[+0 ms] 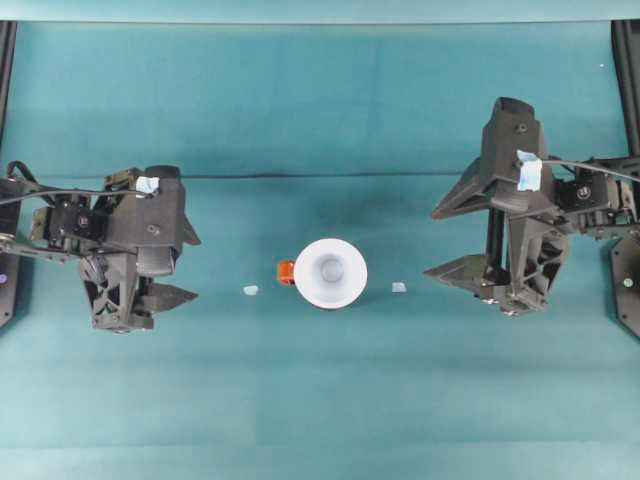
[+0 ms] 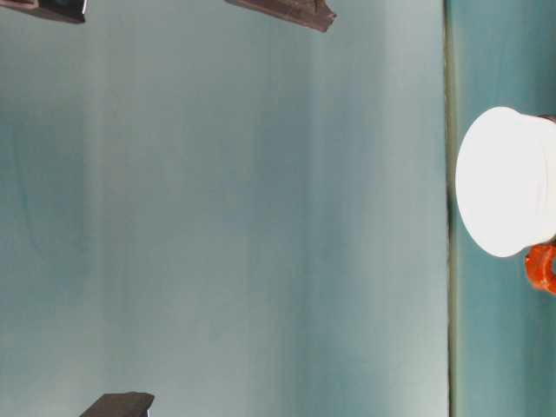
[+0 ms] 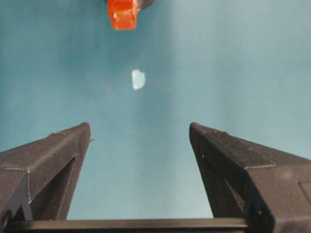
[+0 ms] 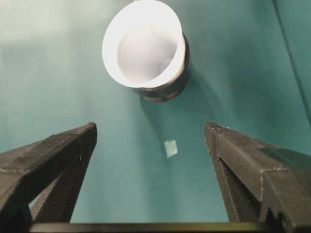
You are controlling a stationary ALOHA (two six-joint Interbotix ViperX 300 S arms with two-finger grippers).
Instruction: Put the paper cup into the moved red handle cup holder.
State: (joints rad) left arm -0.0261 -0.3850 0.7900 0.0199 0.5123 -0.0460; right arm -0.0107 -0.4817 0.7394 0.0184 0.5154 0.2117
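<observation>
From overhead, the paper cup (image 1: pixel 331 272) was seen seated in the red handle cup holder (image 1: pixel 286 272) at mid-table, with the left gripper (image 1: pixel 170 265) and the right gripper (image 1: pixel 470 240) well apart from it, jaws spread wide and empty. At table level, the cup's white wall stood above the red handle. In the left wrist view, the handle lay beyond a tape scrap (image 3: pixel 138 79). In the right wrist view, the black holder ringed the cup; judged placed, so the arms were best kept clear.
</observation>
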